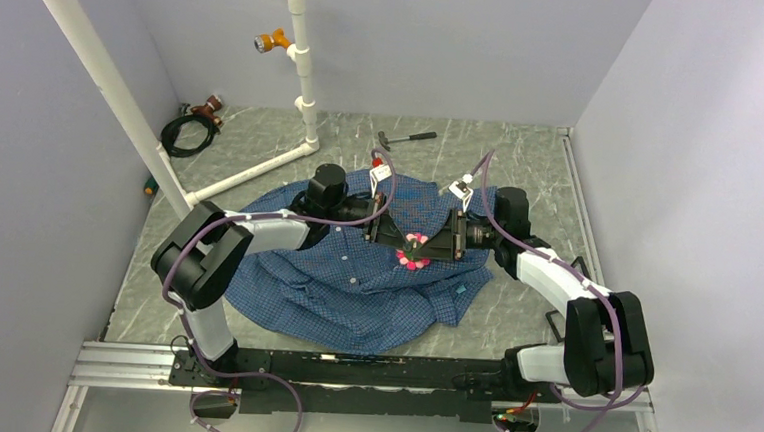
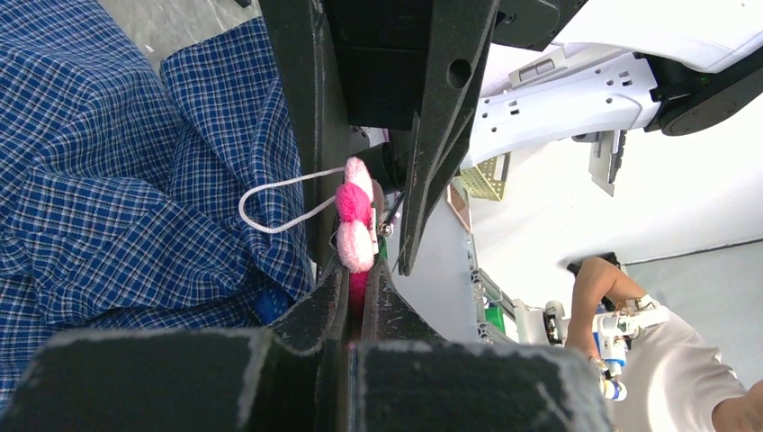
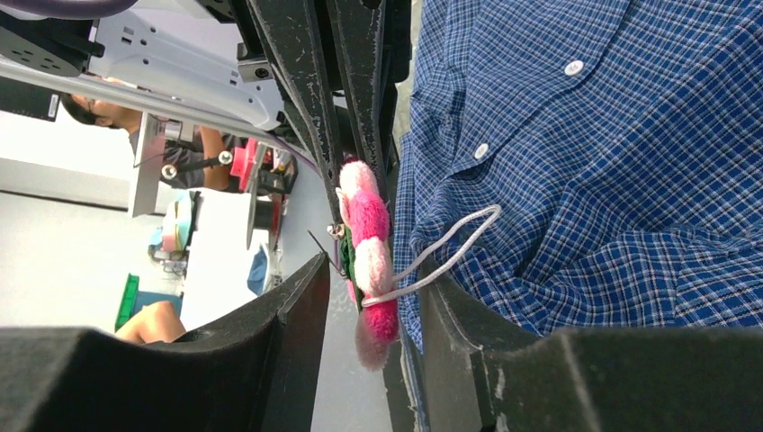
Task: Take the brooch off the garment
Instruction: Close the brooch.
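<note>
Grey marbled table, blue checked shirt spread on it. Left gripper clamped on pink brooch over mid-shirt; right gripper open astride it. Detach step done. Next, probably: close right gripper on brooch.

On the bench, the garment; over its middle, the brooch, between left end effector to its left and right end effector to its right. Behind the garment, a hammer.

The checked button-up shirt is blue with fine white lines, its round buttons white. The fuzzy flower brooch is pale and hot pink with green, its cord loop white.
</note>
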Robot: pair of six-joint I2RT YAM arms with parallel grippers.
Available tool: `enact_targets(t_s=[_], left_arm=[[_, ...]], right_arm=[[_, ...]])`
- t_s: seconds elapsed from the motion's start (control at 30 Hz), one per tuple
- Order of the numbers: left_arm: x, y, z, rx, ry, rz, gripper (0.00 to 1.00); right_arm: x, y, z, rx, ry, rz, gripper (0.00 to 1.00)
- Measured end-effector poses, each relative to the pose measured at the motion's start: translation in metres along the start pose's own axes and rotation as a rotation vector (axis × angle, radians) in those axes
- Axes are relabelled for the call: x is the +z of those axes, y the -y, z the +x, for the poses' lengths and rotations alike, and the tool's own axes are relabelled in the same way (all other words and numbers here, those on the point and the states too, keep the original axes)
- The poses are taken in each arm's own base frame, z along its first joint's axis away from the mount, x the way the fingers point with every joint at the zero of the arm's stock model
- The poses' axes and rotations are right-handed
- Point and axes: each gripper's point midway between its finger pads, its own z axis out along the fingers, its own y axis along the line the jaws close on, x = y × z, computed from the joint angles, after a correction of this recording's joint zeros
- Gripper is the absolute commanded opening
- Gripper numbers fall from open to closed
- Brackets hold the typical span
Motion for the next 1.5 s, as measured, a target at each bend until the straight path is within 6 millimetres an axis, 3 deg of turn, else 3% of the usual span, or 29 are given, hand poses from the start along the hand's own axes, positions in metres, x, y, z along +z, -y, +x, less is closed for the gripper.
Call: enact_targets(t_s=[0.47,1.03,1.1,1.4,1.5], left_arm=[[-0.0002,-0.0027,0.0006,0.006,0.006,-0.008,0.00],[-0.0008,-0.0060,0.0023,0.033,0.003,-0.016,0.00],[-0.0010,-0.0066,0.0027,0.029,0.006,-0.018,0.00],[-0.0008,-0.0069,0.0015,0.028,0.014,-0.021,0.00],[-0.0007,-0.0068,0.0016,0.028,0.014,-0.020,0.00]], right_arm=[[0.0005,0.0005,-0.0007,0.019,0.003,0.009,0.25],[0.0014,0.0045,-0.0003,0.046,0.003,0.017,0.15],[0.0014,0.0045,-0.0003,0.046,0.003,0.017,0.16],[0.0013,0.0050,0.0002,0.035,0.001,0.018,0.41],[0.0013,0.0054,0.0002,0.030,0.001,0.019,0.41]])
